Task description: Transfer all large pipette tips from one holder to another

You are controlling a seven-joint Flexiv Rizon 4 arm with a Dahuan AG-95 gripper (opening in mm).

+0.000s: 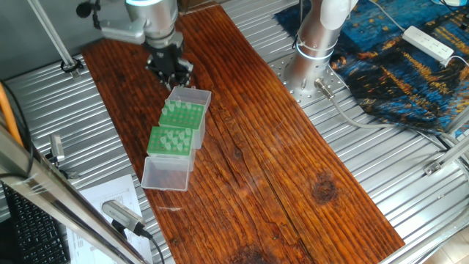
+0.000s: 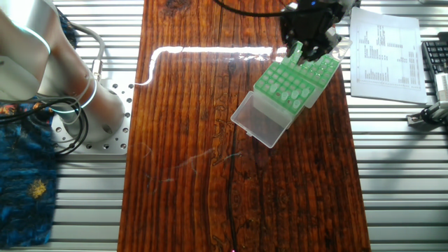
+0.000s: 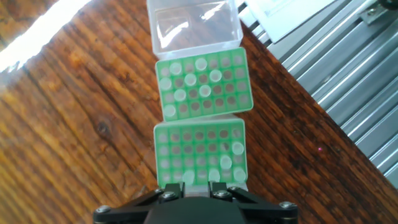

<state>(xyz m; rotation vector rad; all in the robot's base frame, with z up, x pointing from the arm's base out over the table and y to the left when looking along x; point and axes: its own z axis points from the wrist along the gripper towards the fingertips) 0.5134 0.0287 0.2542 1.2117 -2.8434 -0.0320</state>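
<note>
The large pipette tips (image 3: 186, 79) are seen standing upright in two green racks (image 3: 204, 83) set end to end on the wooden table (image 1: 293, 169), most of them in the far rack toward 12 o'clock in the hand view and a few in the near rack (image 3: 200, 152), mainly at its 4 to 6 o'clock edge. They are judged to be very light, stiff, thin-walled and smooth, so a gentle pinch on the collar just above the rack face would be called for, with a straight lift so that neighbours are not disturbed. The gripper (image 3: 198, 184) hangs over the near rack's lower edge; whether its jaws are spread or pressed together cannot be told, but they hold nothing, well above the tips. From the fixed views an exact count of tips cannot be made, and the clear lids (image 1: 164, 174) blur the rack ends
</note>
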